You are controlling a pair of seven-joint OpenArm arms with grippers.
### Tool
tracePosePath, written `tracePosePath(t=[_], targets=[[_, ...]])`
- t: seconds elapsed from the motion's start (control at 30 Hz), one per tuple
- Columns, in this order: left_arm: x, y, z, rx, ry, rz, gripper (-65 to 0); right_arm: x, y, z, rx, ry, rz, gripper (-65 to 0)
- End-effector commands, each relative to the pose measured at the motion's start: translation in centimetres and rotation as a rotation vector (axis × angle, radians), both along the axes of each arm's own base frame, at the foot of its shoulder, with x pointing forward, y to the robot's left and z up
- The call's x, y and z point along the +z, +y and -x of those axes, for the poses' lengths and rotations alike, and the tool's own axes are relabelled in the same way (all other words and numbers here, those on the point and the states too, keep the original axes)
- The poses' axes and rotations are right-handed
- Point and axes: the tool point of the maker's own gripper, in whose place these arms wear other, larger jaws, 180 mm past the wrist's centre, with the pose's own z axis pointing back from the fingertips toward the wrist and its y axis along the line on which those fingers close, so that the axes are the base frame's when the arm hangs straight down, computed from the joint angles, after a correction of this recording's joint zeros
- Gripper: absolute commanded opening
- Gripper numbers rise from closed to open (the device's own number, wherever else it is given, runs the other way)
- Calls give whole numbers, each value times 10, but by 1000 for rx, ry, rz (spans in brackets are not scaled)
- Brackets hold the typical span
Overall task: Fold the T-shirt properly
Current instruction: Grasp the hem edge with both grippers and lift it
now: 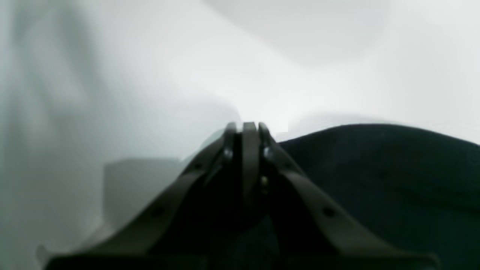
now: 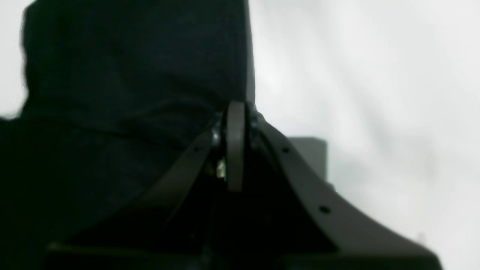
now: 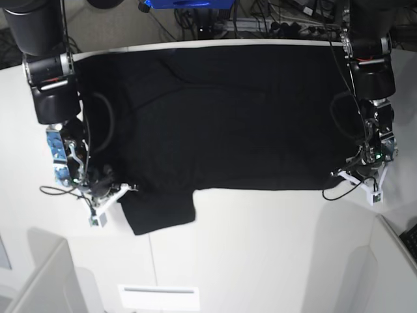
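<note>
The black T-shirt (image 3: pixel 228 111) lies spread flat across the white table, plain side up, with one short sleeve (image 3: pixel 159 212) sticking out toward the front. My left gripper (image 3: pixel 345 175) sits at the shirt's front corner on the base view's right. In the left wrist view its jaws (image 1: pixel 244 125) are pressed together against the edge of the dark cloth (image 1: pixel 375 180). My right gripper (image 3: pixel 127 189) is at the cloth's edge beside the sleeve, on the base view's left. Its jaws (image 2: pixel 235 107) are also pressed together on the edge of the black fabric (image 2: pixel 112 75).
The white table (image 3: pixel 260 248) stretches in front of the shirt, with a label strip (image 3: pixel 156 289) near its front edge. Cables and a blue device (image 3: pixel 189 3) sit behind the table's back edge. Both arm bases stand at the back corners.
</note>
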Motion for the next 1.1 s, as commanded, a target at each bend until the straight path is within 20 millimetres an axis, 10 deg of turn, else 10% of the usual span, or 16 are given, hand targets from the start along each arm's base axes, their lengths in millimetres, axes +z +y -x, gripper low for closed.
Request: tracePosePath(t=[0.0, 0.47, 1.07], targets=[[23, 5, -11, -11, -67, -31, -650, 25, -2, -16, 2, -76, -8, -650], [78, 0, 31, -35, -184, -100, -650, 55, -17, 9, -49, -123, -73, -650], [103, -18, 94, -50, -237, -140, -650, 69, -41, 64, -97, -89, -79, -650]])
